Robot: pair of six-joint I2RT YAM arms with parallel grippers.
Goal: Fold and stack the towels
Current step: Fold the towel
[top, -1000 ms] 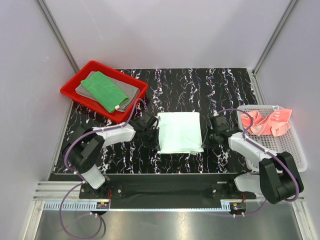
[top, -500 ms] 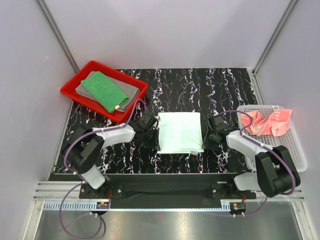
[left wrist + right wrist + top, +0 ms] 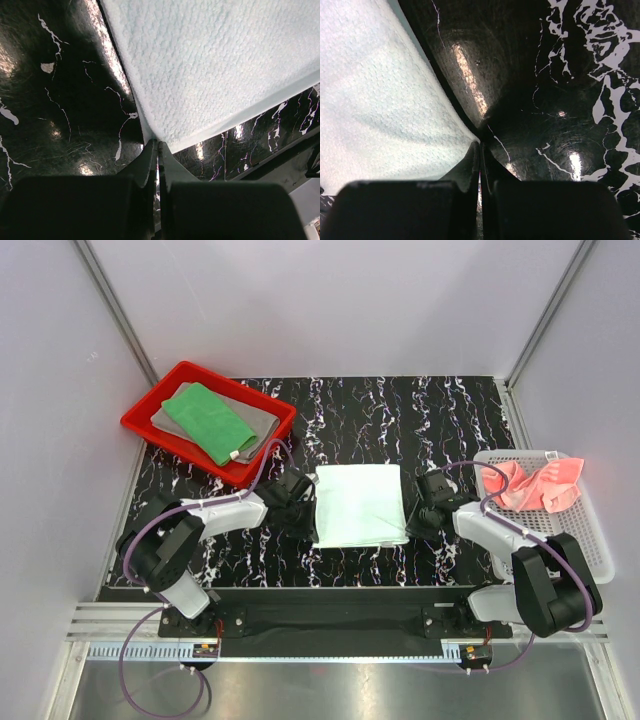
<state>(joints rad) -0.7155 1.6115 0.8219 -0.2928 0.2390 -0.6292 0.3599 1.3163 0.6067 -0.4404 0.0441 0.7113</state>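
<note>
- Grey towel (image 3: 262, 426), green towel (image 3: 208, 421) folded in tray (image 3: 140, 426), upper left.
- White towel (image 3: 360, 505) centre: left gripper (image 3: 158, 150), right gripper (image 3: 480, 150) both pinch its edges.
- Pink towel (image 3: 530, 486) crumpled, right: not yet folded.

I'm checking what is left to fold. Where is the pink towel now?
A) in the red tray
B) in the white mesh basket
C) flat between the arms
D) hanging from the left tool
B: the pink towel lies crumpled in the white mesh basket; the left tool and right tool pinch the white towel.
</note>
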